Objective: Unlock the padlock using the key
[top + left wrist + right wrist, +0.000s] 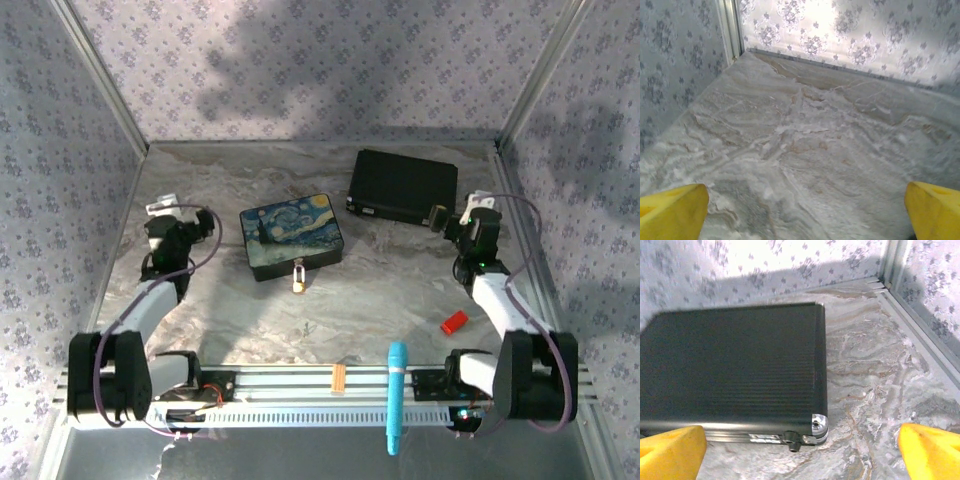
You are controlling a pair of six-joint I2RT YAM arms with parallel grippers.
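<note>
The padlock (298,279) sits against the tin (292,236), probably locking it. Left hand (163,207) and right hand (478,204) stand open, empty.

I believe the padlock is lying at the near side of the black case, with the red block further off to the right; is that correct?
Not quite. The top external view shows the padlock at the near side of the starry-night tin, not the black case, which sits farther back and to the right. The red block does lie further off to the right.
</note>
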